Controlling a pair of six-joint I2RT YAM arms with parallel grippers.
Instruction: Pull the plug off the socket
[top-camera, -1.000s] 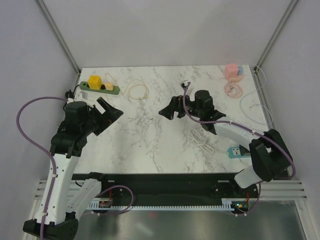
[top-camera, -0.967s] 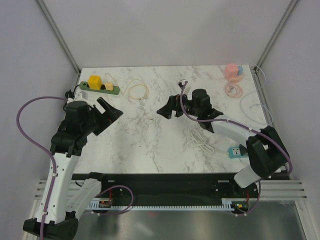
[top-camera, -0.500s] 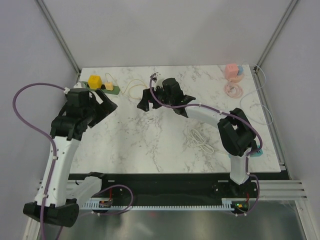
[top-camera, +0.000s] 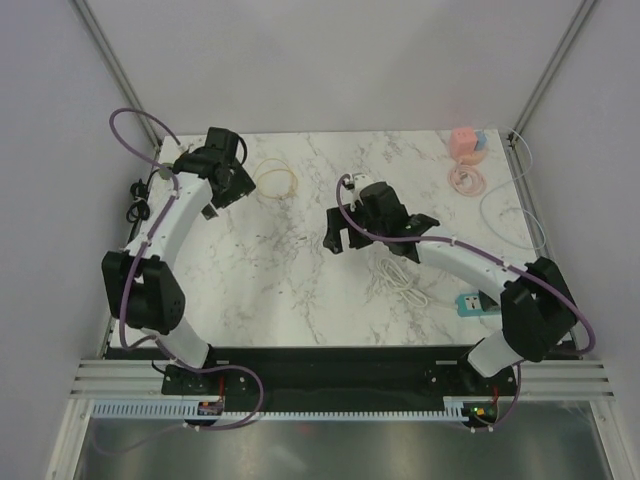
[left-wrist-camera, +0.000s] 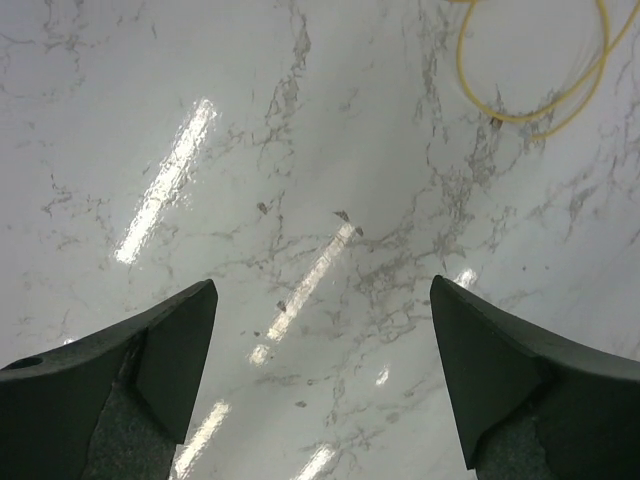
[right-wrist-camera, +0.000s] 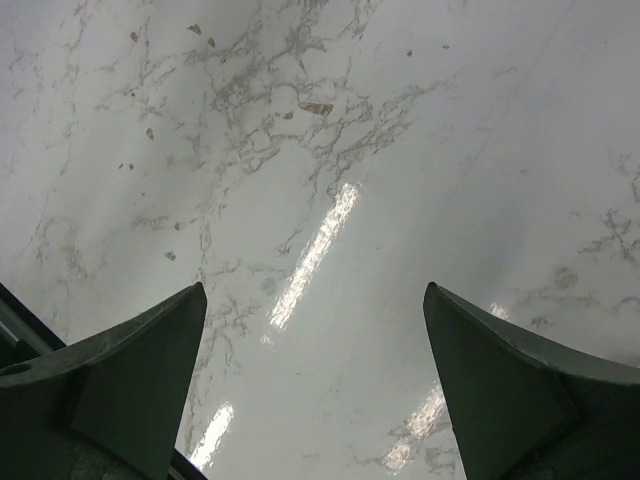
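between the wide-apart fingers of my left end effector (left-wrist-camera: 322, 300) i see only bare worktop (left-wrist-camera: 200, 120). the yellow cable loop (left-wrist-camera: 540, 80) lies ahead on the right, apart from the fingers. under the right end effector (right-wrist-camera: 312, 300) there is also only bare marble. in the top view a white cable (top-camera: 400, 288) lies beside the right arm, and a pink coil (top-camera: 465, 180) lies near the far right corner.

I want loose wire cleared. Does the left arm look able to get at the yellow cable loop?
Probably yes: the open left gripper hangs beside the yellow cable loop, only bare marble between them.
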